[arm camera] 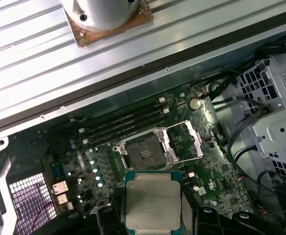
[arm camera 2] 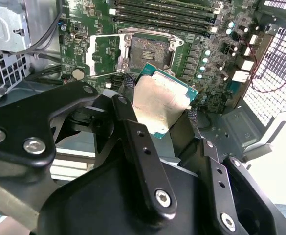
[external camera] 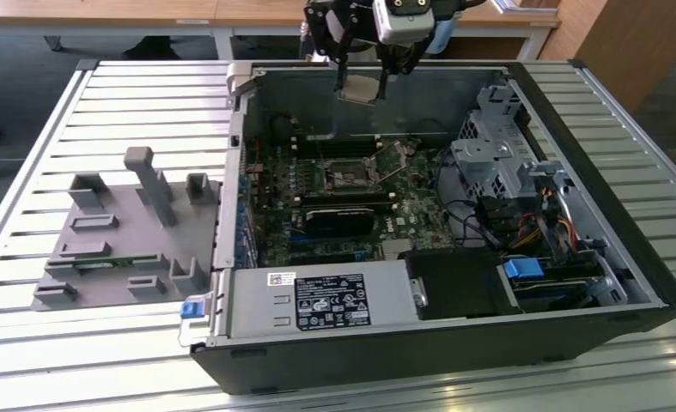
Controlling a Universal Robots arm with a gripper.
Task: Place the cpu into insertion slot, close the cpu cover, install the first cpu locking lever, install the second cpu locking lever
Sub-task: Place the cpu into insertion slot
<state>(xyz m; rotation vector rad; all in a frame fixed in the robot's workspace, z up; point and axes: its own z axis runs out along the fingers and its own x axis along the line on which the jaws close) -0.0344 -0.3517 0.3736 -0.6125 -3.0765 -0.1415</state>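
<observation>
Black fingers (arm camera 2: 133,132) pinch the cpu (arm camera 2: 160,105) by its opposite edges at the upper middle of the exterior view, well apart from the insertion slot (external camera: 347,178) at frame centre; I think it must be kept level and squared to the slot, whose cpu cover (arm camera: 184,142) lies open beside it.

cpu (arm camera: 152,199) dull metal face; pincer (arm camera 2: 157,108) matt black; table (external camera: 143,94) ribbed metal

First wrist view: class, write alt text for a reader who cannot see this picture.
The cpu, held in the jaws of the gripper, hangs above the green motherboard, not yet in the empty insertion slot. The cpu cover stands flipped open beside the slot.
</observation>
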